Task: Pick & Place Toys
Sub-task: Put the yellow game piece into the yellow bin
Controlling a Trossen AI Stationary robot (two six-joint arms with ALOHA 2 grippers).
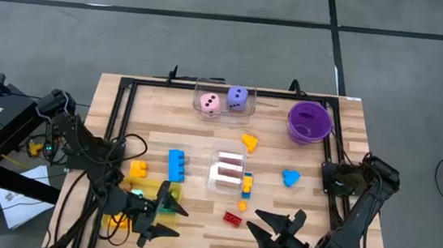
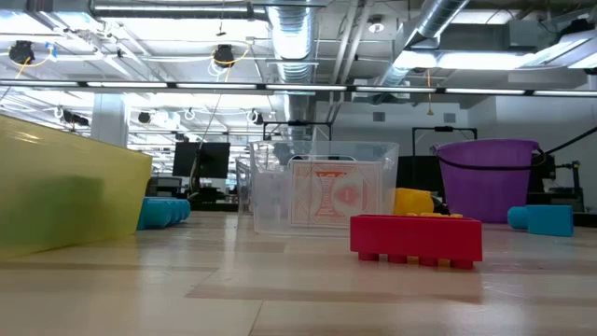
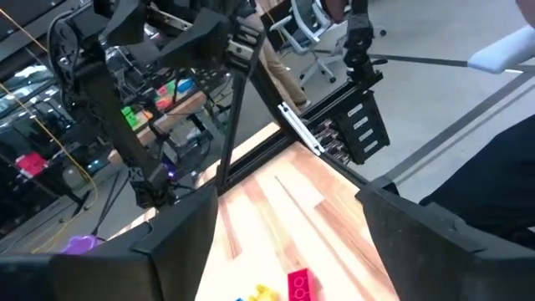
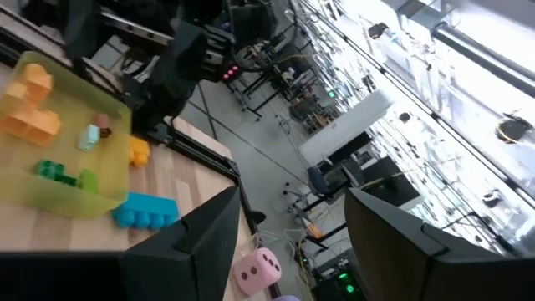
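Note:
Toys lie scattered on the wooden table: a blue brick (image 1: 177, 164), an orange brick (image 1: 137, 167), a red brick (image 1: 233, 218), a yellow shape (image 1: 249, 141) and a blue shape (image 1: 290, 178). Pink and purple dice (image 1: 224, 100) sit in a clear box at the far edge. A second clear box (image 1: 229, 169) holds cards. The yellow tray (image 4: 63, 196) holds orange, green and pale blue pieces. My left gripper (image 1: 178, 222) hovers open at the tray's right side, nothing between its fingers. My right gripper (image 1: 281, 219) stands open near the front edge, right of the red brick, also empty.
A purple bowl (image 1: 310, 120) stands at the far right. A black metal frame (image 1: 121, 106) runs along the table's far and left sides. Small yellow, blue and orange pieces (image 1: 245, 193) lie beside the card box. Bare wood shows between the red brick and the tray.

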